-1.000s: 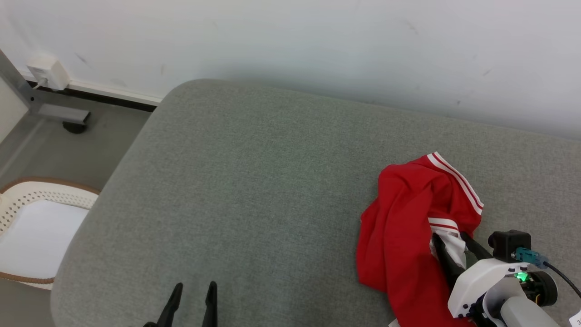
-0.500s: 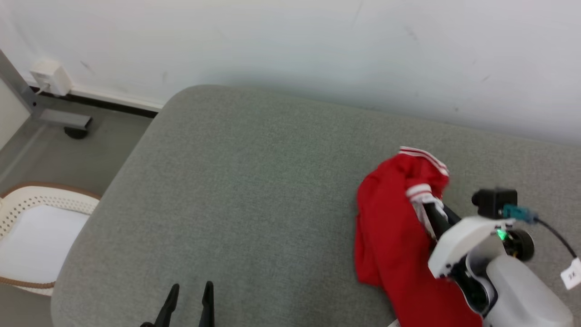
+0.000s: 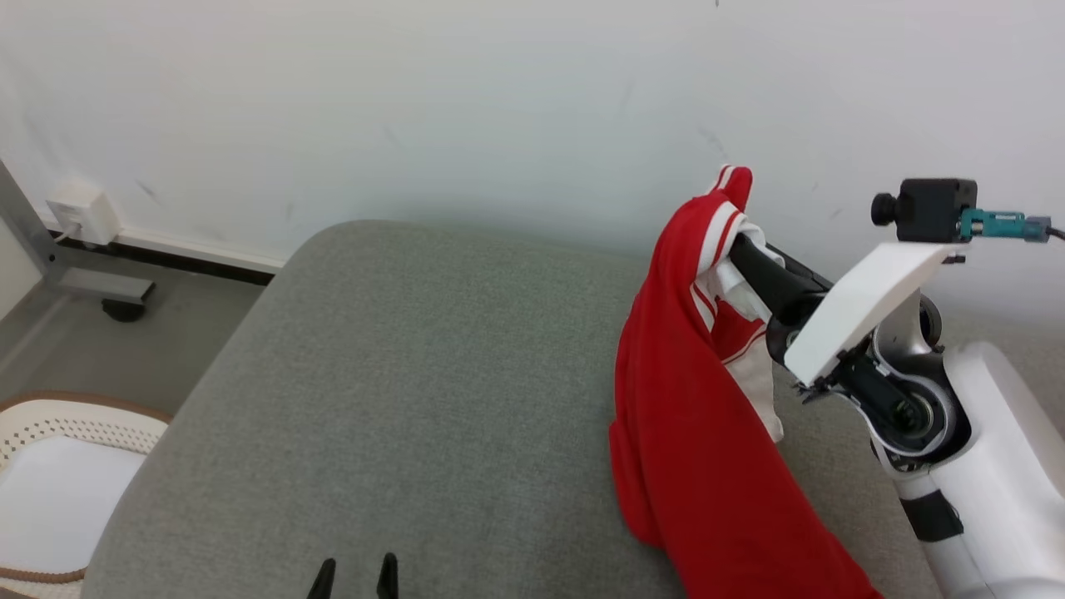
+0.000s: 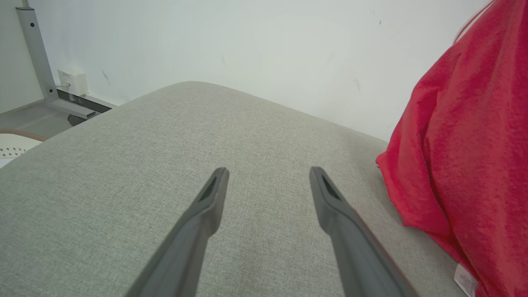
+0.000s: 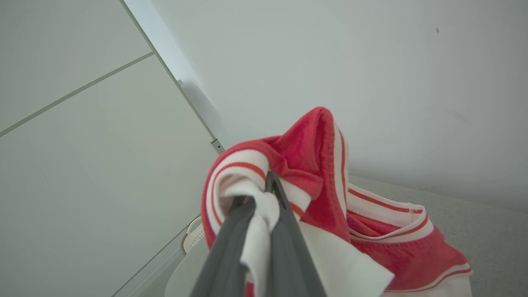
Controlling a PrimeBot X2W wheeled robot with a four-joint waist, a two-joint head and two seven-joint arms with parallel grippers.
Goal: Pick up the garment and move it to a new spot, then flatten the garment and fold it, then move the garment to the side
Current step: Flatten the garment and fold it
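Note:
The garment [image 3: 699, 416] is red with white striped trim and hangs from my right gripper [image 3: 736, 241], lifted above the grey cushion [image 3: 416, 374] at the right. Its lower part trails down to the cushion's front right. In the right wrist view the two dark fingers [image 5: 231, 243] are pinched shut on a white fold of the garment [image 5: 313, 165]. My left gripper [image 3: 354, 574] stands open low at the front edge, with nothing between its fingers. The left wrist view has that gripper [image 4: 266, 177] over bare cushion, with the garment [image 4: 466, 144] hanging to its right.
A white wall [image 3: 499, 108] runs behind the cushion. On the floor to the left stands a white perforated basket [image 3: 50, 482]. A grey metal leg [image 3: 75, 279] and a white wall box [image 3: 79, 212] sit at the far left.
My right gripper shut on the garment's white trim and raised it well off the cushion, so the cloth now hangs. The head camera tilted up. The left gripper stayed open.

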